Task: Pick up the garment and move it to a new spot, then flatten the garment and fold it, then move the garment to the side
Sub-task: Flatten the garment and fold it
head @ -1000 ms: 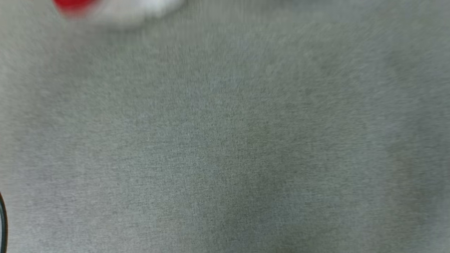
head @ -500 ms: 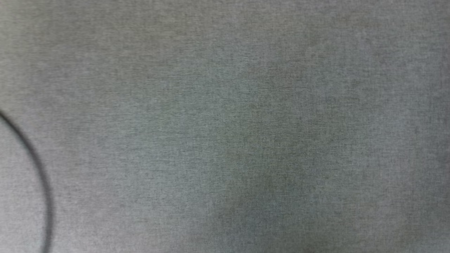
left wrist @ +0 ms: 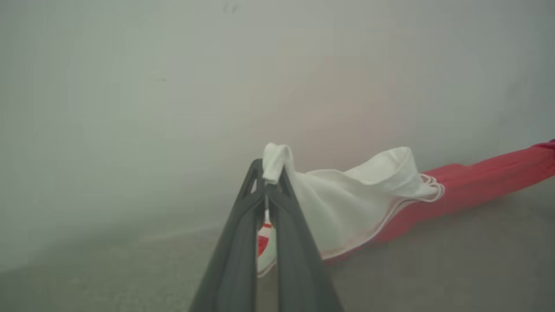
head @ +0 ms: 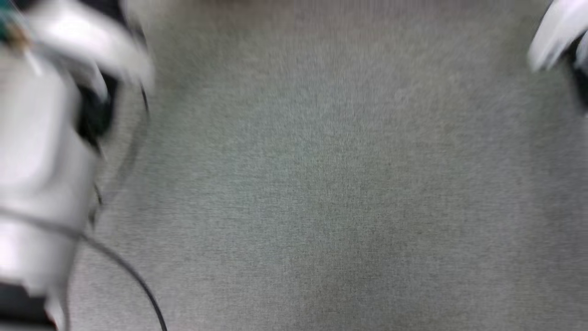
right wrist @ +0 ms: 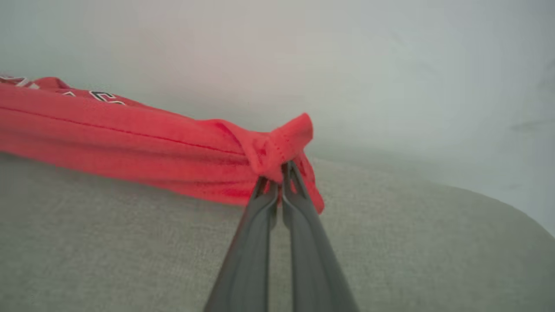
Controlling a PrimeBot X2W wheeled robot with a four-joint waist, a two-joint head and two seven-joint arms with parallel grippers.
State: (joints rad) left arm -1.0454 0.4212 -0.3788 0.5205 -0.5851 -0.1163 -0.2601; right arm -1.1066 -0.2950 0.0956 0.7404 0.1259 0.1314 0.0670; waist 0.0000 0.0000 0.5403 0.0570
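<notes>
On the far left of the head view, my pale, smooth left forearm (head: 41, 151) is smearing with motion, and a thin black cable (head: 124, 271) is looping below it over the grey woven surface (head: 321, 184). In the left wrist view, the left gripper (left wrist: 266, 182) is pinching a soft fold of white sleeve. Its dark fingers are pressed together on the cloth. The garment (left wrist: 455, 186) is trailing off to the right, with slack white sleeve, striped trim, then red body bunched into a long roll low over the grey cloth. I can't tell whether it is touching. In the right wrist view, the right gripper (right wrist: 279, 177) is clamping a stitched red hem corner, and black white-edged lettering is peeking out at that view's upper left. At the head view's top right, a blurred pale right arm shell (head: 556, 32) is showing. Half a second ago the head view had just grey weave and a curve of cable. The camera has been swinging, and both arms are now coming into it.
</notes>
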